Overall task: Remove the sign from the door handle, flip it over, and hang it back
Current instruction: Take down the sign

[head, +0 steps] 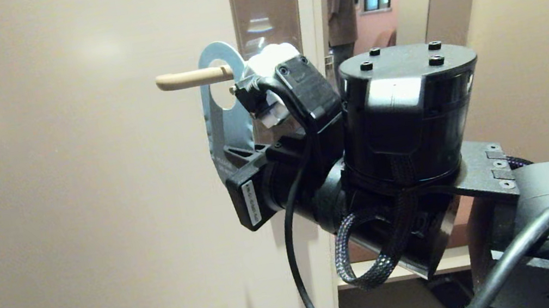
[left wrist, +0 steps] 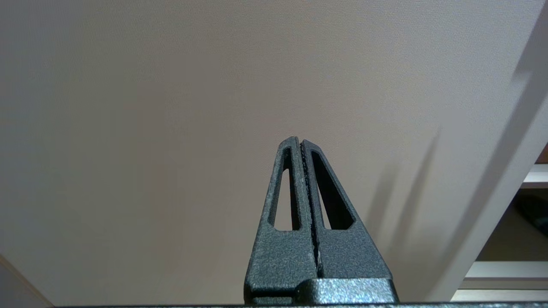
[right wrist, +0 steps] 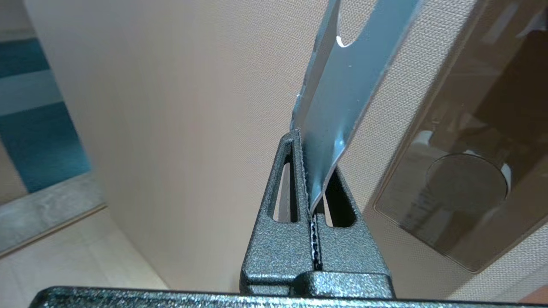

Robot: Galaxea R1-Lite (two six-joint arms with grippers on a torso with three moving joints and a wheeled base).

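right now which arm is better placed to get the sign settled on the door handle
Right. The right gripper is shut on the sign, whose hole is around the door handle. The left gripper is shut, empty, facing bare door.

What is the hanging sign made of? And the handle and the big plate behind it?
The sign, pinched in the right gripper, looks like thin glossy card or plastic: flat, slate-blue, with shiny glints. The door handle looks like smooth cream-painted metal or plastic; I cannot tell which. The backplate seems polished brownish metal, since it reflects like a mirror.
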